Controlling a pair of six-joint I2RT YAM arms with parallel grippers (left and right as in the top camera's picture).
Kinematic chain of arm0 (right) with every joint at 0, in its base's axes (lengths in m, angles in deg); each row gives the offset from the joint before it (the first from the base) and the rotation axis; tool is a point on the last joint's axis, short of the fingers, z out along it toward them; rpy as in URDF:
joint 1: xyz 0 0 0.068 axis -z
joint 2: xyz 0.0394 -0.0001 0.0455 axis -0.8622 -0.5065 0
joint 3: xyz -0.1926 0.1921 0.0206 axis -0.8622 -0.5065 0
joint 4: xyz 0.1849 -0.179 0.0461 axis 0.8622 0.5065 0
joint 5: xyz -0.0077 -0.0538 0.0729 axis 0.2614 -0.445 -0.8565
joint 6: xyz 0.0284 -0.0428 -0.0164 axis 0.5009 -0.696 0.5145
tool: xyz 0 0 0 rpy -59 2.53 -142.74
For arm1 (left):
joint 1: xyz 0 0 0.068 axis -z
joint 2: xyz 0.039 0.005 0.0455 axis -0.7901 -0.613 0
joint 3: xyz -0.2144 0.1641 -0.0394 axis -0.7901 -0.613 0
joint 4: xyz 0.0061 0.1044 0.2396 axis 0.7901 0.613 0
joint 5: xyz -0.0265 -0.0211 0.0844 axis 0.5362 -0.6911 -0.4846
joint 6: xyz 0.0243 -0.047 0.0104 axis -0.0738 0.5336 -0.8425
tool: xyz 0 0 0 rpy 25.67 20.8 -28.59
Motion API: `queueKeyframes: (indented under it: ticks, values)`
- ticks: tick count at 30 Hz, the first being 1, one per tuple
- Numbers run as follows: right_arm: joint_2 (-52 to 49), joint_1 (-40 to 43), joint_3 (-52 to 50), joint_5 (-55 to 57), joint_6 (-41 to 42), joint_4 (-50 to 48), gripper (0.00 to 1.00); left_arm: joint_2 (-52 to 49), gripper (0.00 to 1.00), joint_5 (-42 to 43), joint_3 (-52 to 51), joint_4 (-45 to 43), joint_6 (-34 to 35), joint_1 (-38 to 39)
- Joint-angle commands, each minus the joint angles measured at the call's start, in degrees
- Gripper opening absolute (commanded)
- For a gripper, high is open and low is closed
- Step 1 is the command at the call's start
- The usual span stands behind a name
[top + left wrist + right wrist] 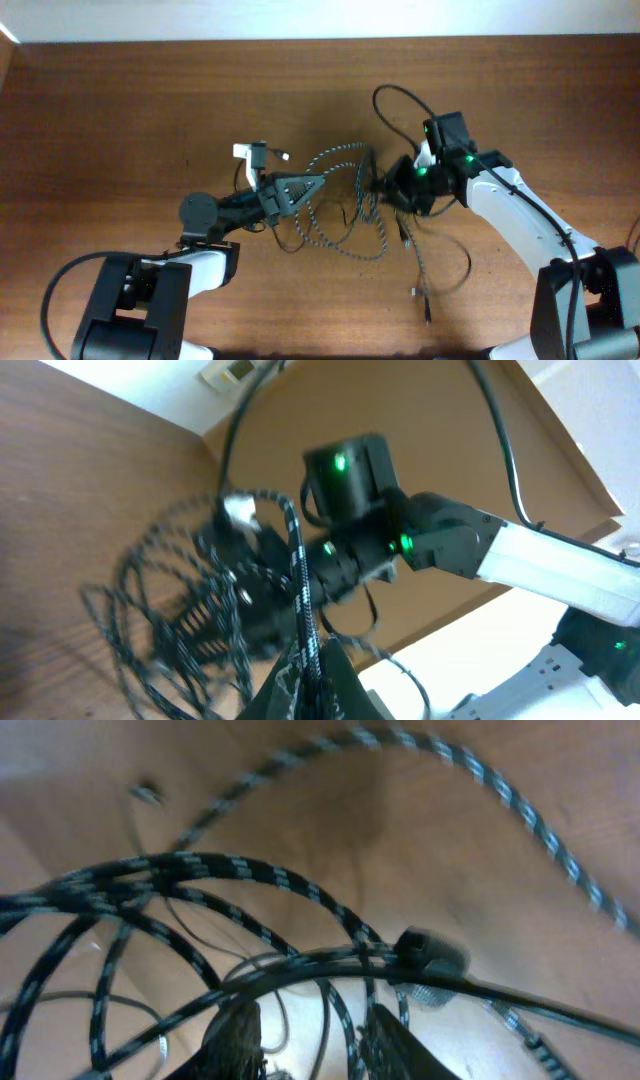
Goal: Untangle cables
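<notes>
Braided cable (335,152): clamped in left fingers (297,189) as anchor, mid-surface; right fingers (235,1042) apart at black cable (540,1001), probably regrasping.

The cables (340,215) lie in a tangle at the middle of the counter (120,110). The left pincer (318,183) is at their left side and the right pincer (388,185) at their right. One strand trails toward the near edge, right of centre.
</notes>
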State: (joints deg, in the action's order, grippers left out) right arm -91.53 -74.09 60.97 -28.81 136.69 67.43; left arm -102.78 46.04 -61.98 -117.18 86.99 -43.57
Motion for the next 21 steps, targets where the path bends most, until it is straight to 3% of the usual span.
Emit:
queueKeyframes:
  ticks: [1, 2, 4, 5, 7, 8, 9, 11, 13, 14, 15, 18, 19, 20, 21]
  values:
    - [-0.04, -0.46, 0.70, 0.52, 0.17, -8.79, 0.14, 0.33, 0.05, 1.18, 0.07, -0.31, 2.43, 4.50]
    - [-0.04, -0.46, 0.70, -0.74, -1.57, -9.33, 0.04, 0.33, 0.09, 1.16, 0.07, -0.31, 2.40, 5.01]
    - [0.61, -0.46, 0.70, -2.97, -8.72, -11.67, 0.04, 0.33, 0.24, 1.14, 0.07, 0.50, 0.42, 4.98]
    - [1.95, -0.46, 0.70, -9.38, -12.57, -18.14, 0.04, 0.33, 0.45, 0.44, 0.07, 4.48, -2.67, 5.01]
    - [2.34, -0.42, 0.70, -25.42, -13.18, -34.34, 0.04, 0.33, 0.56, -5.46, 0.07, 21.66, -5.14, 5.01]
    - [2.34, -0.42, 0.70, -26.03, -13.51, -35.12, 0.04, 0.33, 0.80, -9.90, 0.07, 29.92, -7.26, 5.01]
    - [2.34, -0.42, 0.70, -25.86, -18.86, -34.01, 0.04, 0.33, 0.99, -17.68, 0.07, 39.56, -7.19, 5.14]
    - [2.34, -0.46, 0.70, -13.97, -25.27, -22.58, 0.30, 0.33, 0.99, -31.76, 0.07, 48.00, -7.21, 9.31]
    - [2.34, -0.46, 0.70, -0.96, -25.22, -12.09, 0.39, 0.33, 1.00, -43.60, 0.09, 49.94, -7.19, 14.91]
    - [2.32, -0.46, 0.70, -0.17, -25.20, -10.51, 0.55, 0.33, 0.95, -49.29, 0.07, 50.80, -7.19, 16.59]
    - [2.32, -0.48, 0.70, -0.20, -24.96, -8.46, 0.63, 0.33, 0.78, -52.09, 0.07, 52.19, -7.17, 16.87]
    - [1.57, -2.43, 0.70, -0.83, -25.77, -2.71, 0.64, 0.35, 0.79, -49.42, 0.07, 50.75, -6.78, 16.70]
    - [1.57, -3.87, 0.70, -0.85, -28.26, -1.53, 0.64, 1.81, 0.86, -45.18, 0.07, 47.25, -6.82, 14.56]
    - [1.57, -4.22, 0.70, -0.83, -28.44, -1.31, 0.64, 3.93, 0.86, -42.51, 0.07, 46.73, -6.86, 12.39]
    - [1.97, -4.07, 0.70, -0.87, -29.00, -0.92, 0.64, 9.31, 0.79, -37.22, 0.07, 47.23, -11.85, 7.87]
